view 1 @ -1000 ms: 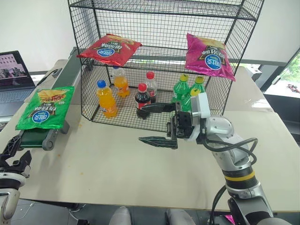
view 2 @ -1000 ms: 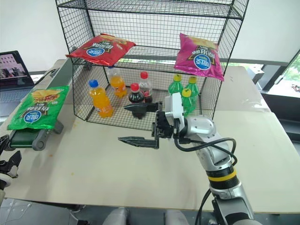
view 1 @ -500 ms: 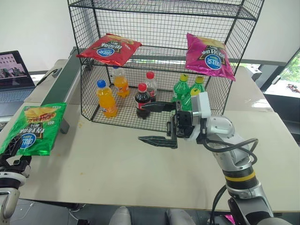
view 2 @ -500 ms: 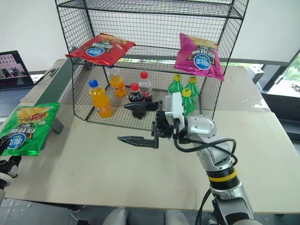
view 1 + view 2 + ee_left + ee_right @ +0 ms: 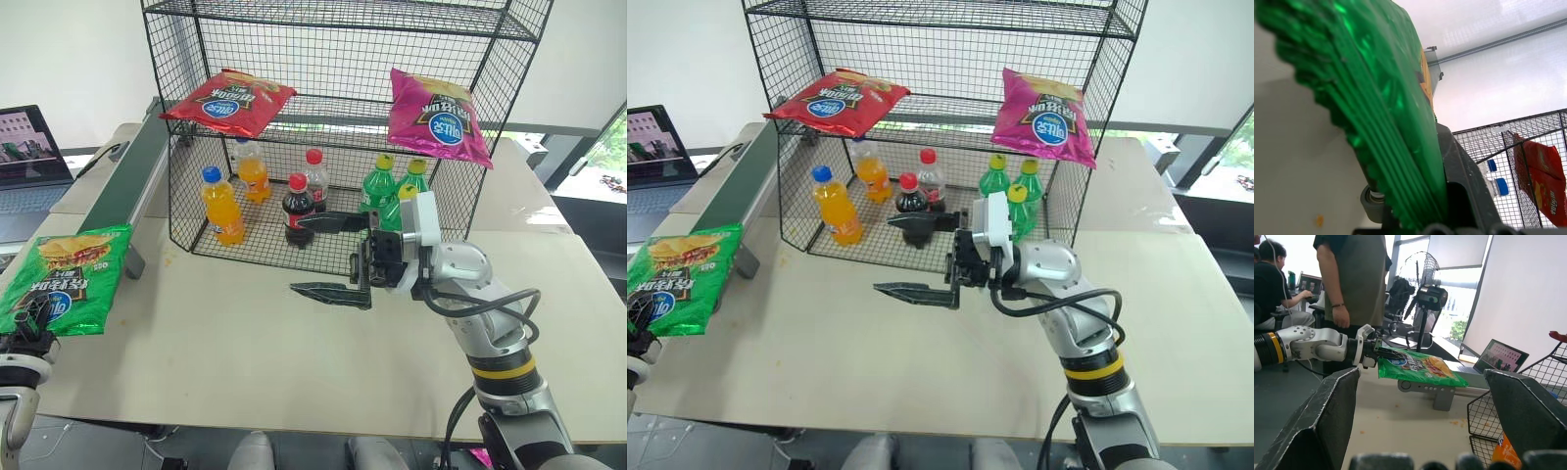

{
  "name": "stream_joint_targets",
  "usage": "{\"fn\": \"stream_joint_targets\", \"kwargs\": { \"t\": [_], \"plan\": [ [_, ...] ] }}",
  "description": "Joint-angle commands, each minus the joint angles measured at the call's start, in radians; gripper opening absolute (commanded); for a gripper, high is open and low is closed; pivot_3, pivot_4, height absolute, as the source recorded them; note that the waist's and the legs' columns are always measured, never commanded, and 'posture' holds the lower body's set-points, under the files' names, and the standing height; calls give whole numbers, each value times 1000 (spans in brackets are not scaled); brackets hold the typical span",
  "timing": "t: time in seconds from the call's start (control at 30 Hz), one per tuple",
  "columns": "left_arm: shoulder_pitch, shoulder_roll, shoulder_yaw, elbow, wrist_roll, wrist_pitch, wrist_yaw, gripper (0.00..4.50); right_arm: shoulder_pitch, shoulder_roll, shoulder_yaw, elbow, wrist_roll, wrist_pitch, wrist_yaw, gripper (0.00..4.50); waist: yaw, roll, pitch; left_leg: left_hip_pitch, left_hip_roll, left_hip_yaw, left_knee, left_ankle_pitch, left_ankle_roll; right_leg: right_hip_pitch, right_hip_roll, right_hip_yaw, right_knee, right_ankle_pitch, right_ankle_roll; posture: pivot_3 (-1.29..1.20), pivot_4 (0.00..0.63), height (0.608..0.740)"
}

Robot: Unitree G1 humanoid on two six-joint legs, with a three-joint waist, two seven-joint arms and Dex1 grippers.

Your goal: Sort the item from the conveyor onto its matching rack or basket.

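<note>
Beige table (image 5: 245,343) with an office behind it; at its far side stands the black wire rack (image 5: 343,59), with the conveyor (image 5: 127,181) running along the left. We judge the pick step done: the left gripper (image 5: 29,323) is clamped on the near edge of the green crisp bag (image 5: 64,279), which still lies over the belt end at the table's near-left corner. The right gripper (image 5: 328,257) hovers mid-table before the bottle basket, jaws wide apart, holding nothing. Next we need to carry the bag right and far to the flat shelf, between the red bag (image 5: 230,101) and the magenta bag (image 5: 436,117). All three bags show a round blue logo; we cannot read its lettering.
</note>
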State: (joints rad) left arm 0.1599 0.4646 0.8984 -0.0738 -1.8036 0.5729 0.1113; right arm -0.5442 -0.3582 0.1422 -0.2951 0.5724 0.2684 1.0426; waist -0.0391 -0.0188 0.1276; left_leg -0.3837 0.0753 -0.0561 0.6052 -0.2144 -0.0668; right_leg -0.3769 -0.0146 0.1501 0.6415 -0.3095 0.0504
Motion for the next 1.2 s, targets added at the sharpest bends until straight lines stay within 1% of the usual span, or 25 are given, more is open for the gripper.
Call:
{"fn": "stream_joint_targets", "kwargs": {
  "t": [0.03,0.1,0.2,0.3,0.37,0.47,0.6,0.67,0.73,0.77,0.83,0.87,0.93,1.0,1.1,1.2],
  "plan": [
    [-25,48,4,-87,-8,9,-8,22,24,0,-37,-62,0,-1,-66,4500,1,-1,0,0,0,0,0,0,0,0,0,0,0,0,0,0,150,740],
    [-28,67,-5,-143,-31,25,-13,22,53,-1,-41,-84,-17,-4,-111,4500,3,-1,0,-1,0,0,0,0,0,-2,0,0,0,0,0,0,150,740],
    [-44,121,-34,-263,-117,59,-4,22,96,-5,-57,-116,-58,-17,-189,4500,4,-2,0,-2,0,0,-1,0,-1,-3,0,0,0,0,0,0,150,740],
    [-120,181,-92,-356,-166,91,7,22,136,2,-90,-150,-87,-2,-291,4500,10,-2,1,-3,0,0,-1,1,-2,-4,0,1,0,0,0,0,150,740],
    [-211,206,-148,-384,-169,110,10,22,166,0,-108,-177,-101,6,-343,4500,15,-1,1,-3,0,1,-1,1,-2,-4,0,1,0,0,0,0,150,740],
    [-382,222,-254,-376,-169,144,22,22,209,0,-128,-228,-118,14,-412,4500,20,-1,1,-3,0,1,-1,1,-2,-4,0,1,0,0,0,0,150,740],
    [-675,167,-414,-292,-169,211,28,22,250,14,-148,-313,-150,31,-521,4500,26,-1,2,-5,0,1,-1,1,-2,-6,0,1,0,0,0,0,150,740],
    [-809,145,-510,-221,-169,250,17,22,271,15,-147,-349,-175,39,-564,4500,26,-1,2,-6,-1,1,-1,1,-2,-6,0,2,0,1,1,0,150,740],
    [-952,99,-602,-129,-169,276,-25,22,289,24,-146,-380,-199,50,-612,4500,26,-1,2,-5,-1,1,-1,1,-2,-6,0,1,-1,1,1,0,150,740],
    [-1023,74,-640,-71,-139,286,-63,22,294,27,-145,-394,-210,56,-633,4500,28,-1,2,-5,-2,1,-1,1,-2,-6,0,1,0,1,1,0,150,740],
    [-1110,42,-680,10,-84,298,-126,22,298,30,-143,-413,-222,65,-659,4500,26,-1,2,-6,-2,0,-1,2,-2,-6,0,1,-1,1,1,0,150,740],
    [-1183,0,-707,100,-2,276,-194,22,304,33,-145,-428,-232,72,-679,4500,25,0,2,-6,-3,0,0,2,-2,-6,0,2,0,1,1,0,150,740],
    [-1280,-57,-739,226,132,233,-310,22,312,36,-145,-450,-246,83,-707,4500,24,1,2,-5,-4,-1,-1,2,-1,-6,-1,1,-1,1,1,0,150,740],
    [-1377,-125,-761,392,274,140,-416,22,331,36,-147,-475,-258,97,-730,4500,25,1,1,-5,-4,-1,-1,2,-1,-6,-1,2,-1,1,1,0,150,740],
    [-1465,-191,-763,572,448,41,-535,22,344,35,-145,-502,-270,114,-755,4500,25,2,1,-6,-6,-2,-1,2,-1,-6,-1,2,-3,1,1,0,150,740],
    [-1489,-237,-739,690,551,9,-576,22,339,39,-139,-522,-278,131,-774,4500,21,2,1,-6,-6,-2,-2,2,0,-6,-1,3,-4,1,1,0,150,740]
  ]
}}
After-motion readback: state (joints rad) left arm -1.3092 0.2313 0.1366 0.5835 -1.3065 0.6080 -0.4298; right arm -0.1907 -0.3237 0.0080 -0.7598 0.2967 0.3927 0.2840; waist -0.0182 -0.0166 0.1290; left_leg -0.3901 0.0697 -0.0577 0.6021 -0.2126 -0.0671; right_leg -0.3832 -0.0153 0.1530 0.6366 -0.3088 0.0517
